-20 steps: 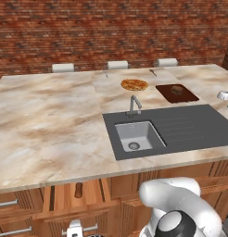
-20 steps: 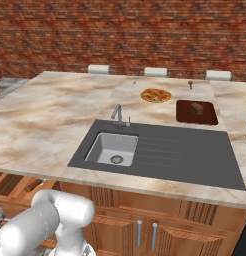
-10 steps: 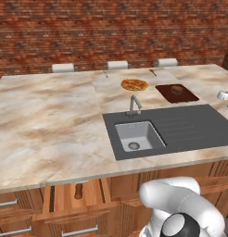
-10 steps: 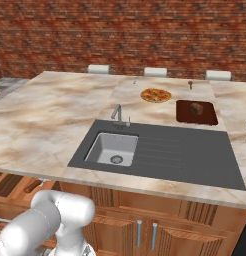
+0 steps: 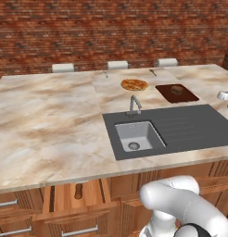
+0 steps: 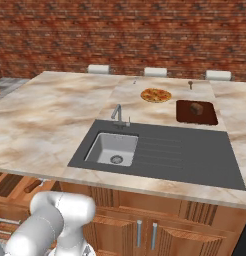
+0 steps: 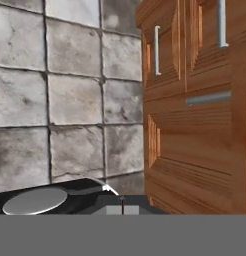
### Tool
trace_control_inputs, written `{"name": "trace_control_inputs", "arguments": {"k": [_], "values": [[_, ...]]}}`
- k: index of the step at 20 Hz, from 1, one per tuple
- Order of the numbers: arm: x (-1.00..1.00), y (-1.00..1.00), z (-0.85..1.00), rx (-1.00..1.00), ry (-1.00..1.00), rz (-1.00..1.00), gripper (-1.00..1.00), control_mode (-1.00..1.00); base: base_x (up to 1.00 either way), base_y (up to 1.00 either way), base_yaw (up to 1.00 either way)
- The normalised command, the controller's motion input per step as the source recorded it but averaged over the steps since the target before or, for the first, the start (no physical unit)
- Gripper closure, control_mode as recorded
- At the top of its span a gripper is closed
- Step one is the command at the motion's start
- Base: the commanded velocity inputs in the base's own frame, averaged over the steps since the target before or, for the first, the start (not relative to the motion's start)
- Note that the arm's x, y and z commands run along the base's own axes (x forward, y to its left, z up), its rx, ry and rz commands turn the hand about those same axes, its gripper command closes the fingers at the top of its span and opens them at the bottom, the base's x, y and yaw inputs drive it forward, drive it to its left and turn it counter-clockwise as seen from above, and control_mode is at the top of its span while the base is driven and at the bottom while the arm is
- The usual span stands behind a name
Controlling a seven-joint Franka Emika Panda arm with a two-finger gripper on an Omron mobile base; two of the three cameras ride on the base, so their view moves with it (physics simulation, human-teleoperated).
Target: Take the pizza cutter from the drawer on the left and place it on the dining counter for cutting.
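pizza cutter (image 5: 78, 190) lies in the open drawer (image 5: 60, 200), pincer closed.

1. Back wall (image 5: 111, 28): red-brown brick, running the full width behind the island.
2. Stools (image 5: 117, 65): three pale seat tops in a row along the island's far edge, just below the brick.
3. Sink panel (image 6: 160, 152): dark grey, with a light grey basin at its left and a ribbed drainer at its right.
4. Tap (image 5: 133, 105): silver, upright behind the basin.
5. Cabinet doors (image 6: 145, 235): brown wood, panelled, with vertical silver handles, under the sink.
6. Floor (image 7: 70, 100): large grey stone tiles with dark joints, beside the wooden cabinet fronts (image 7: 195, 125).
7. Light: even, without strong shadows.
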Motion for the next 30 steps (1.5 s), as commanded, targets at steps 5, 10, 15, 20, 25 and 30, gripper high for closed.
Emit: {"name": "trace_control_inputs", "arguments": {"k": [5,10,15,20,25,30], "values": [[-0.09,0.01,0.76,0.11,0.0,-0.08,1.0,-1.0,0.0,0.0,0.0],[0.09,0.05,0.98,0.16,-0.04,-0.1,1.0,-1.0,0.0,0.0,0.0],[0.22,0.42,1.0,0.09,-0.08,-0.17,1.0,-1.0,0.0,0.0,0.0],[0.44,0.72,0.95,0.03,-0.05,-0.27,1.0,-1.0,0.0,0.0,0.0],[0.67,0.72,0.96,0.03,0.0,-0.31,1.0,-1.0,0.0,0.0,0.0],[0.81,0.12,1.0,0.14,0.11,-0.27,1.0,-1.0,0.0,0.0,0.0]]}}
